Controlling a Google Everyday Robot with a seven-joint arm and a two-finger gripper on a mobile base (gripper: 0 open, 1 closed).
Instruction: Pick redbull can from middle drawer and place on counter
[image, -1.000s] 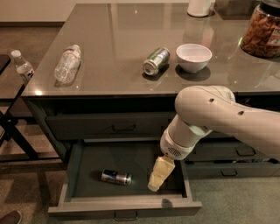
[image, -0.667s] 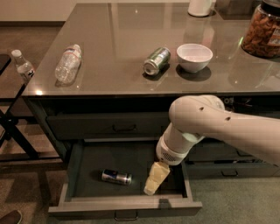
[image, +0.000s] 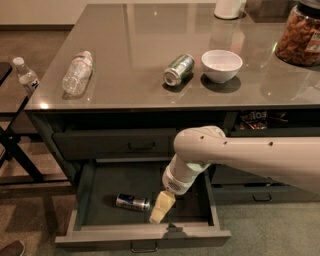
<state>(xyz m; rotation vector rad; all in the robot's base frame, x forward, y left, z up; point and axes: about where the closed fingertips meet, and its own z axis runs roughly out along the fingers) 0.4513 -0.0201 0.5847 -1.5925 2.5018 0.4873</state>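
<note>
**drawer open, can not yet lifted**

from where i stand, the opening part is done: the middle drawer (image: 115, 236) is pulled well out towards the near side, and its dark floor is open to view. the redbull can (image: 133, 202) lies on its side on that floor, a little left of the middle and nearer the front wall than the back. nothing else is in the drawer with it.

the robot's pale arm (image: 260, 160) reaches in from the right and bends down into the drawer. its yellowish claw (image: 157, 215) points down at the floor just to the right of the can. the two are very near, but i can't make out whether they touch. nor can i tell whether the claw is released or clenched. it isn't around the can, though, since the whole can shows beside it.

so i judge the pick to be only at the approach. what is left is to get the claw over the can, take hold, lift it clear of the drawer front, and set it on the bench (image: 135, 35).

there is room up there. a plastic water bottle (image: 77, 72) lies on its side at the left. a green can (image: 178, 69) on its side and a white bowl (image: 221, 65) sit towards the right. a snack jar (image: 301, 35) stands at the far right. the glossy stretch between the bottle and the green can is bare. the upper drawer (image: 115, 143) is shut.
</note>
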